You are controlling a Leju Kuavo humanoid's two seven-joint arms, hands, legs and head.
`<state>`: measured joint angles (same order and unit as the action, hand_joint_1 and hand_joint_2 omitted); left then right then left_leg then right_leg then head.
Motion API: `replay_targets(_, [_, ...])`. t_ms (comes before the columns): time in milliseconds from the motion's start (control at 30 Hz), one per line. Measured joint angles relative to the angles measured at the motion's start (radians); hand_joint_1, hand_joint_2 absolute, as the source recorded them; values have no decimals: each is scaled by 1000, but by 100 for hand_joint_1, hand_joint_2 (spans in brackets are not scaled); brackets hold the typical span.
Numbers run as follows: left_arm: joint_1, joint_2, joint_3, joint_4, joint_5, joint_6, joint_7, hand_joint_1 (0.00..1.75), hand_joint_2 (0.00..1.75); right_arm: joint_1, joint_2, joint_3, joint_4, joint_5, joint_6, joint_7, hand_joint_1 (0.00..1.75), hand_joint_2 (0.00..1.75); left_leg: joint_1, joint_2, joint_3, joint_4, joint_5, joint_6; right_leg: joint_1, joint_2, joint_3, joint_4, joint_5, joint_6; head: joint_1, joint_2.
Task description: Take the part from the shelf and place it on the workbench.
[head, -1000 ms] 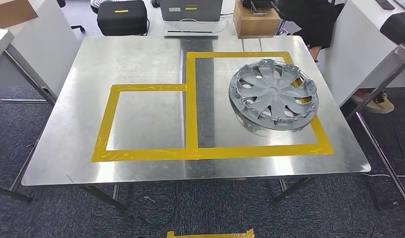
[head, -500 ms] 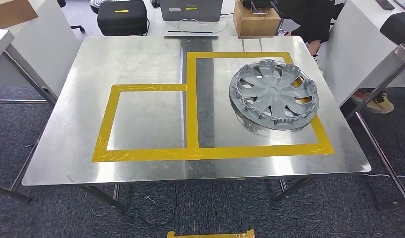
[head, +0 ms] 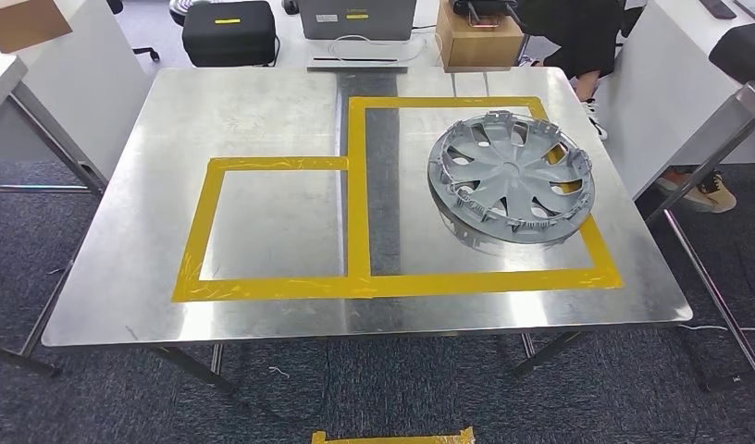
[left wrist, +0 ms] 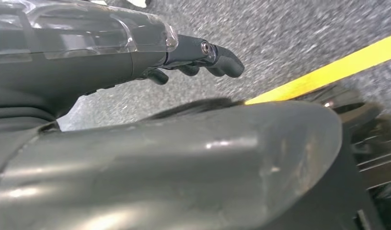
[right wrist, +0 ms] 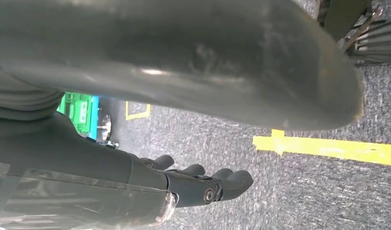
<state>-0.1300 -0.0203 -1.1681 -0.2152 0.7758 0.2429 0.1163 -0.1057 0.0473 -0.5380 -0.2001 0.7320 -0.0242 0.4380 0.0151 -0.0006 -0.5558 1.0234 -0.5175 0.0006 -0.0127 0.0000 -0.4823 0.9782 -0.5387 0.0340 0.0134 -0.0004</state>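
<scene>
Hubcap (head: 510,176) rests on workbench (head: 263,102); left robot hand (left wrist: 193,57) and right robot hand (right wrist: 203,184) (fingers loosely apart) hold nothing.

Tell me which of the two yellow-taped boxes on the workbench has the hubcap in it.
The larger, taller taped box on the right side holds the grey hubcap. The smaller box to its left encloses only bare metal.

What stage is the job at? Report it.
Looks done: the grey plastic wheel cover lies flat on the steel workbench, inside the larger yellow taped rectangle. In hand: nothing; the left hand and right hand hang over carpet. Left: nothing visible.
</scene>
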Motion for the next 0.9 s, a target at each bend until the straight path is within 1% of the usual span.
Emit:
replay_targets(67, [0, 1, 0, 0, 0, 14, -23, 0, 0, 0, 0, 1, 2, -1, -1, -17, 0, 0, 0, 0, 0, 0, 0, 0, 0, 0, 0, 0, 0, 0, 0, 0])
replay_targets(200, [-1, 3, 0, 0, 6, 34, -60, 0, 0, 0, 4, 8, 5, -9, -7, -76, 0, 0, -1, 0, 0, 1, 0, 0, 0, 0, 0, 0, 0, 0, 0, 0])
replay_targets(300, [-5, 4, 0, 0, 7, 41, -67, 0, 0, 0, 11, 17, 7, -10, -8, -97, 0, 0, -4, -1, 0, 1, 0, 0, -2, 0, 0, -1, 1, 1, 0, 0])
replay_targets(433, [-13, 4, 0, 0, 7, 43, -60, 0, 0, 0, 18, 26, 9, -10, -8, -101, 0, 0, -8, -1, 0, 1, -1, 2, -7, 0, 0, -1, 1, 3, 0, 0])
replay_targets(533, [-14, 5, 0, 0, 7, 45, -53, 0, 0, 1, 23, 27, 12, -11, -7, -101, 0, 0, -14, -1, 0, 3, -2, 9, -12, 0, 0, -2, 3, 9, 0, 0])
replay_targets(600, [-14, 6, 0, 0, 7, 46, -49, 0, 0, 1, 27, 27, 13, -11, -6, -100, 0, 0, -15, -1, 0, -1, 2, 17, -15, 0, 1, -4, 4, 16, 0, 0])
replay_targets(633, [-14, 7, 0, 0, 7, 47, -47, 0, 0, 1, 28, 27, 13, -11, -6, -99, 0, 0, -13, 0, 1, -6, 6, 22, -16, 0, 0, 1, -2, 18, 0, 0])
replay_targets(667, [-14, 8, 0, 0, 7, 48, -45, 0, 0, 1, 29, 27, 13, -11, -6, -99, 0, 0, -10, 0, 2, -12, 9, 27, -15, 0, -8, 22, -19, 19, 1, 0])
replay_targets(700, [-14, 8, 0, 0, 7, 48, -44, 0, 0, 1, 30, 27, 13, -11, -5, -99, 0, 0, -8, 1, 3, -17, 13, 31, -15, 0, -26, 65, -48, 20, 3, 0])
replay_targets(767, [-13, 9, 0, 0, 7, 49, -43, 0, 0, 2, 32, 27, 14, -12, -4, -99, 0, 0, -8, 2, 2, -18, 15, 34, -14, 0, -87, 201, -118, 21, 5, 0])
replay_targets(800, [-13, 9, 0, 0, 6, 49, -42, 0, 0, 3, 34, 27, 15, -12, -3, -99, 0, 0, -9, 2, 2, -18, 15, 34, -14, 0, -114, 263, -138, 21, 6, 0])
replay_targets(833, [-12, 9, 0, 0, 6, 49, -42, 0, 0, 4, 35, 27, 16, -12, -3, -99, 0, 0, -10, 1, 2, -18, 15, 34, -14, 0, -129, 294, -138, 20, 6, 0])
replay_targets(867, [-12, 9, 0, 0, 6, 49, -42, 0, 0, 5, 35, 27, 17, -12, -3, -99, 0, 0, -10, 0, 3, -18, 15, 33, -14, 0, -127, 285, -115, 18, 6, 0])
replay_targets(900, [-12, 9, 0, 0, 6, 49, -41, 0, 0, 5, 35, 27, 18, -12, -3, -99, 0, 0, -11, -1, 4, -18, 16, 32, -14, 0, -109, 241, -77, 14, 6, 0])
